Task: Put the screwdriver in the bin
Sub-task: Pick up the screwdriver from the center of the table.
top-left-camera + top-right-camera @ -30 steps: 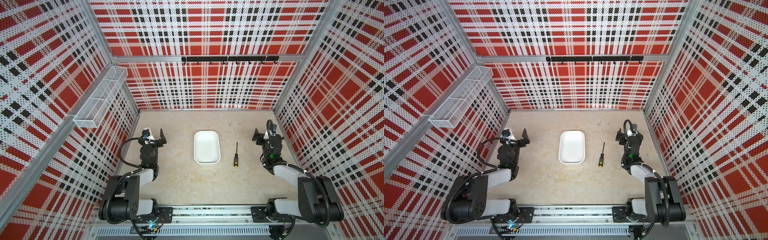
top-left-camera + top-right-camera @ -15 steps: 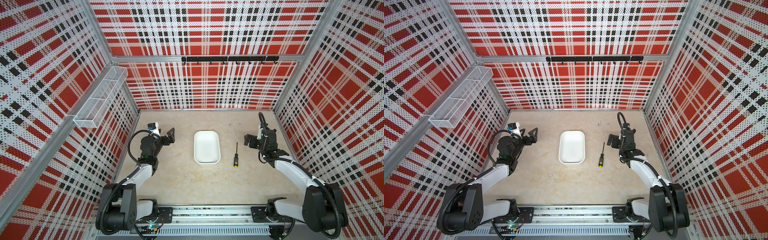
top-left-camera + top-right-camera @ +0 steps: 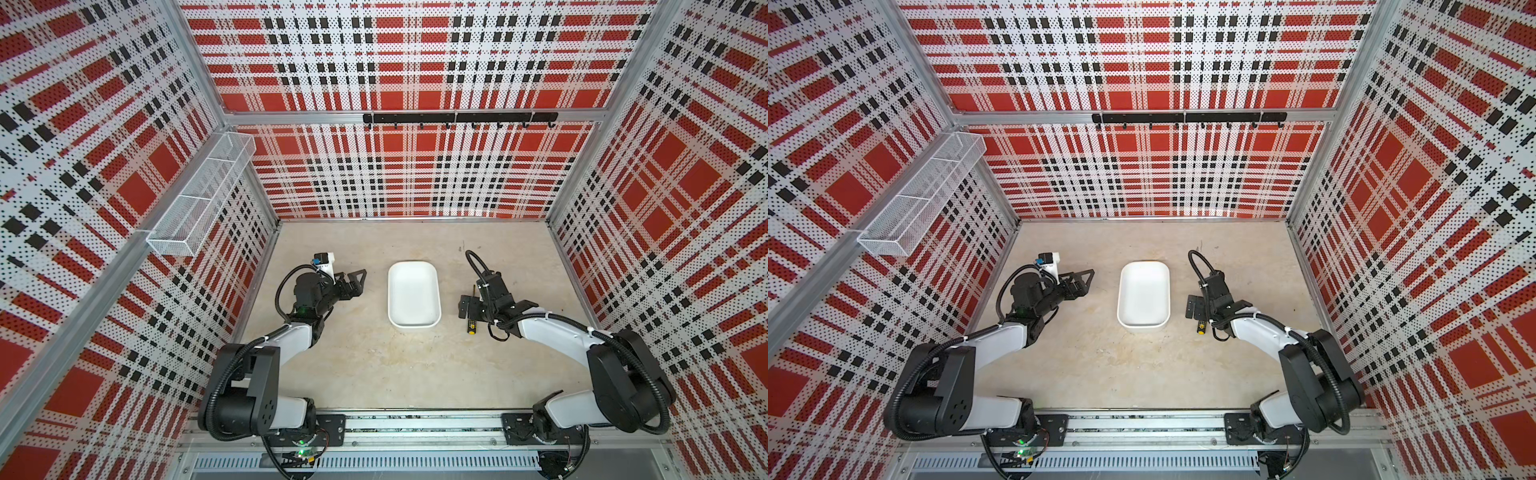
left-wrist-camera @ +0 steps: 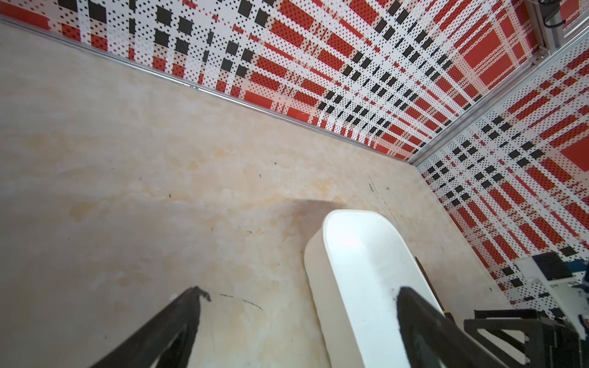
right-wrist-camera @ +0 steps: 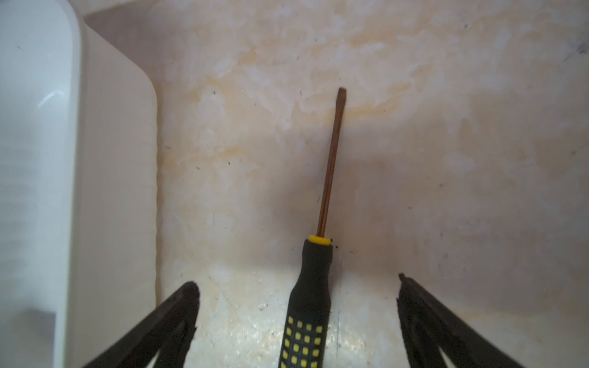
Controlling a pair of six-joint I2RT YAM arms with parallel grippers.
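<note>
Left of the bin (image 3: 413,295), the left arm bends forward, its gripper (image 3: 360,282) aimed at the bin, jaws wide and empty. Just right of the bin, the screwdriver (image 5: 310,286) lies flat on the table (image 3: 374,365). The right arm leans over it, gripper (image 5: 298,282) tipped down, jaws wide astride the handle, not touching.

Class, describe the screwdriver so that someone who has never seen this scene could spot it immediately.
Start at the white bin in the middle of the beige table. Just beside its long wall, on the side nearer the right arm, lies the screwdriver. It alone is slim, with a black handle dotted yellow.
</note>
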